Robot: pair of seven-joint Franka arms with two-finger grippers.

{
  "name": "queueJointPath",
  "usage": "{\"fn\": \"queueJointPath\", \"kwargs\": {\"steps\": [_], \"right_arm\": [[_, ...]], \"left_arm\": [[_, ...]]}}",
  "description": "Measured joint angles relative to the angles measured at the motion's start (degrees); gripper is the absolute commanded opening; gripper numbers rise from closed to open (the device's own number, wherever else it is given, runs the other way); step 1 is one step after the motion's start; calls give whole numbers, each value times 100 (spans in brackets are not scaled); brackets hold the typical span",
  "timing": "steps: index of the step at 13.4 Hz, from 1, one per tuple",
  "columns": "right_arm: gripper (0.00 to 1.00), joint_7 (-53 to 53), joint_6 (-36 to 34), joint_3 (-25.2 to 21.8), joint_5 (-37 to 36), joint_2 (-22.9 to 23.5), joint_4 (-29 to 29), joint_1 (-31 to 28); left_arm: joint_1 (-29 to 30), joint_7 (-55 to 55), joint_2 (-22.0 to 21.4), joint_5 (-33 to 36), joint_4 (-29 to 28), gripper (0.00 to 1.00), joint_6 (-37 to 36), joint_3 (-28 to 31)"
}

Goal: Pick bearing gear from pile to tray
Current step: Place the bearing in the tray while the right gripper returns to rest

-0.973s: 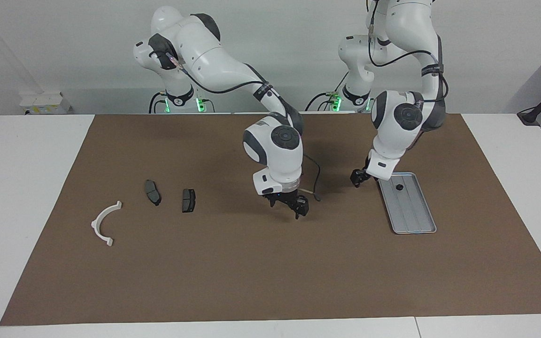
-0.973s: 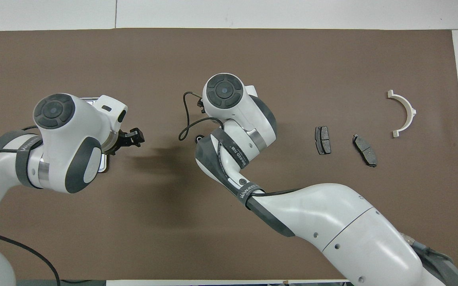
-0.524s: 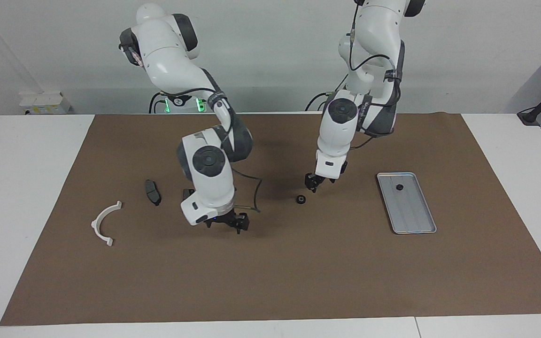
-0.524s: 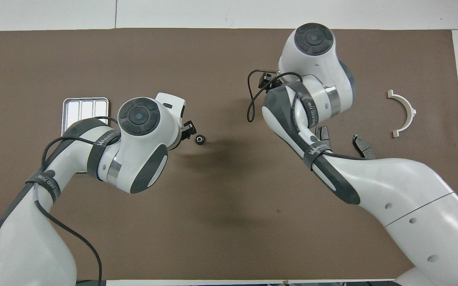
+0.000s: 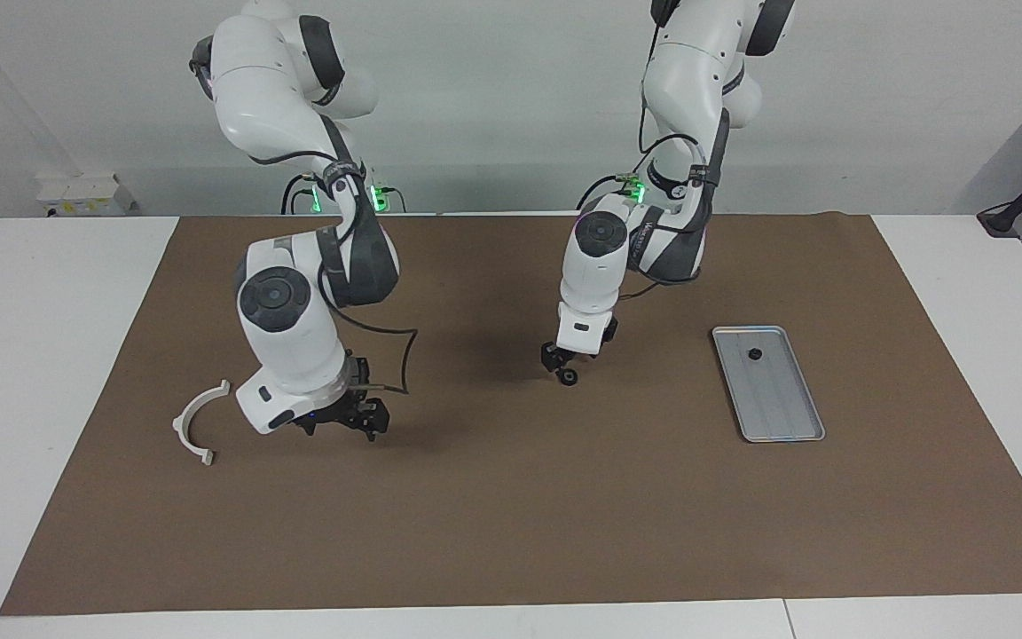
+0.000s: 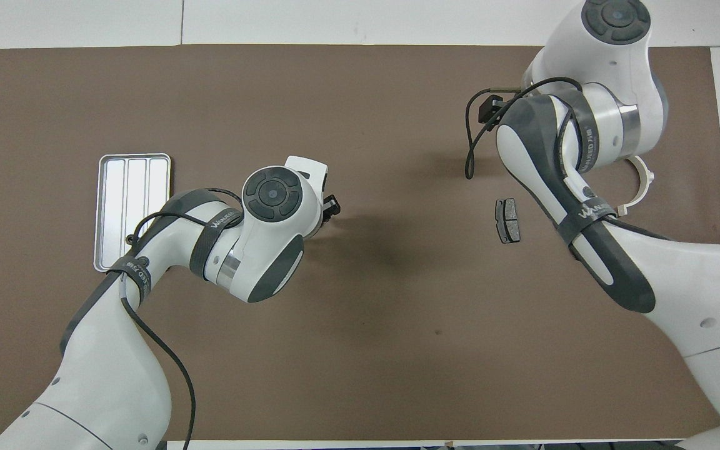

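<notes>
A small black bearing gear [image 5: 569, 376] lies on the brown mat mid-table. My left gripper [image 5: 560, 360] hangs just over it, and its hand covers the gear in the overhead view [image 6: 330, 208]. The silver tray [image 5: 777, 399] lies toward the left arm's end, also in the overhead view [image 6: 116, 206], with one tiny black piece [image 5: 754, 354] in it. My right gripper [image 5: 342, 419] is open and empty, raised over the mat beside the white arc bracket [image 5: 199, 422]. One dark brake pad [image 6: 508, 220] shows in the overhead view. The other is hidden under the right arm.
The brown mat [image 5: 520, 515] covers most of the white table. The right arm's hand and forearm [image 6: 585, 162] cover part of the white bracket [image 6: 644, 181] in the overhead view. A cable loops off the right wrist [image 5: 396, 355].
My right gripper has swung from mid-table to beside the white bracket, leaving the black gear on the mat. My left gripper has moved from the tray to over that gear.
</notes>
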Motion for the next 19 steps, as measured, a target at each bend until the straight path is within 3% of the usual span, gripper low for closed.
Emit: {"fn": "queueJointPath", "kwargs": {"steps": [3, 7, 11, 13, 14, 19], "right_arm": [[100, -642, -4, -4, 0, -320, -218, -134], [100, -1356, 2, -183, 0, -1116, -898, -214], [100, -2036, -122, -304, 210, -2146, -1574, -424], [100, -2212, -365, -395, 399, -2551, -1712, -430], [100, -2227, -573, -426, 492, -2728, -1727, -430], [100, -2230, -1701, -513, 688, -3501, -1768, -418]], "left_arm": [[0, -29, 48, 0, 1, 71, 142, 10], [-20, -35, 157, 0, 1, 67, 219, 11], [-47, -80, 173, 0, 5, 35, 276, 12], [-47, -106, 173, 0, 6, 7, 304, 16], [-47, -134, 174, 0, 6, 2, 305, 18], [183, -14, 150, 77, 407, 2, -418, 119]]}}
